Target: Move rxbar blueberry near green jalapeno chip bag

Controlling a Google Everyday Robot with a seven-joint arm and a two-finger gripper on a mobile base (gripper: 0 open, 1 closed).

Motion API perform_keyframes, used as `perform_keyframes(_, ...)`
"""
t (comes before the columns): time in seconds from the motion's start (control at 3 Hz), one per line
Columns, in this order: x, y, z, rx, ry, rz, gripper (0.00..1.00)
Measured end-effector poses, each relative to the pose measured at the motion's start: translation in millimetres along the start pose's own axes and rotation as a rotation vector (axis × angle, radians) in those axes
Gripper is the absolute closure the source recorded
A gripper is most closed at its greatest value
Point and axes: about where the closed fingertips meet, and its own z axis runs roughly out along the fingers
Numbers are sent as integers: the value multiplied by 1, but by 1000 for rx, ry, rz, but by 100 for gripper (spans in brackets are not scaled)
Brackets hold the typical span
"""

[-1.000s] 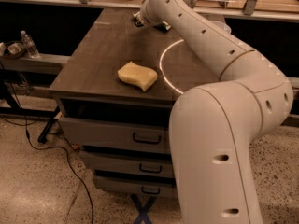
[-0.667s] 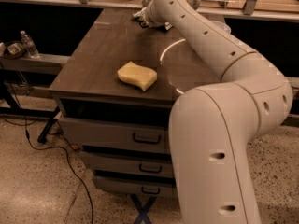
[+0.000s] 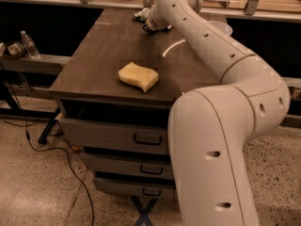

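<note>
My gripper [image 3: 150, 25] is at the far end of the dark wooden table [image 3: 101, 62], at the end of my white arm, which reaches across from the right. Just behind it, a pale green and white crinkly edge shows, which looks like the green jalapeno chip bag [image 3: 140, 15]; my wrist hides most of it. The rxbar blueberry is out of view, and I cannot tell whether it is under or in the gripper.
A yellow wavy sponge [image 3: 138, 76] lies near the table's front edge. The rim of a white bowl [image 3: 221, 27] shows behind my arm at the right. Drawers [image 3: 117, 135] sit under the table. A side shelf holding a water bottle [image 3: 29, 43] stands at the left.
My gripper and wrist have shifted slightly to the right at the far end of the table. The sponge has not moved.
</note>
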Motion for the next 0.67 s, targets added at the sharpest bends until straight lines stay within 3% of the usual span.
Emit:
perform_keyframes(0.33, 2, 3, 2, -4, 5, 23, 15)
perform_keyframes(0.67, 1, 2, -3, 4, 2, 47, 0)
